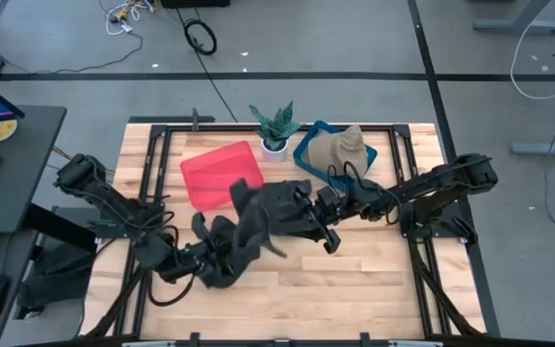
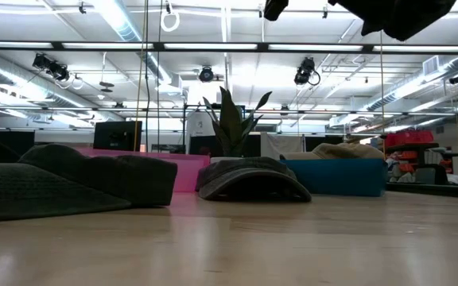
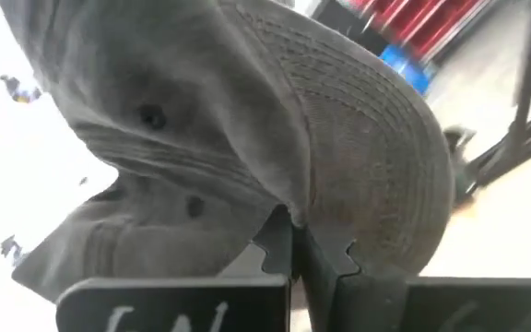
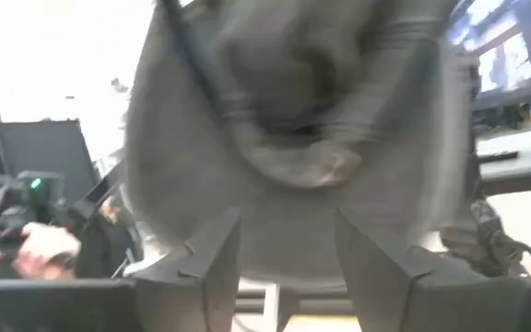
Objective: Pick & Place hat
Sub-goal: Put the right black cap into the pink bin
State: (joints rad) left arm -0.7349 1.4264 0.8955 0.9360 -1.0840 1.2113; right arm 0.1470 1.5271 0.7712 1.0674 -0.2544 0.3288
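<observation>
While both arms meet over the middle of the desk (image 1: pixel 374 280), the left one carries a dark grey hat off the wood. Left pincer (image 1: pixel 203 255): pinched tight on the fabric of one dark hat (image 1: pixel 227 253), which hangs just in front of the red tray (image 1: pixel 215 175). Right pincer (image 1: pixel 308 214): fingers set apart and opening, letting go of the same hat (image 1: pixel 276 204), just right of the red tray. The dark hats touch or overlap in the high view. Count: one dark hat lifted, two more on the desk; one tan hat (image 1: pixel 340 146) in the blue bin (image 1: pixel 308 146); one potted plant (image 1: pixel 276 130); one red tray. Judged: the red tray lies behind both pincers, about equally near each.
</observation>
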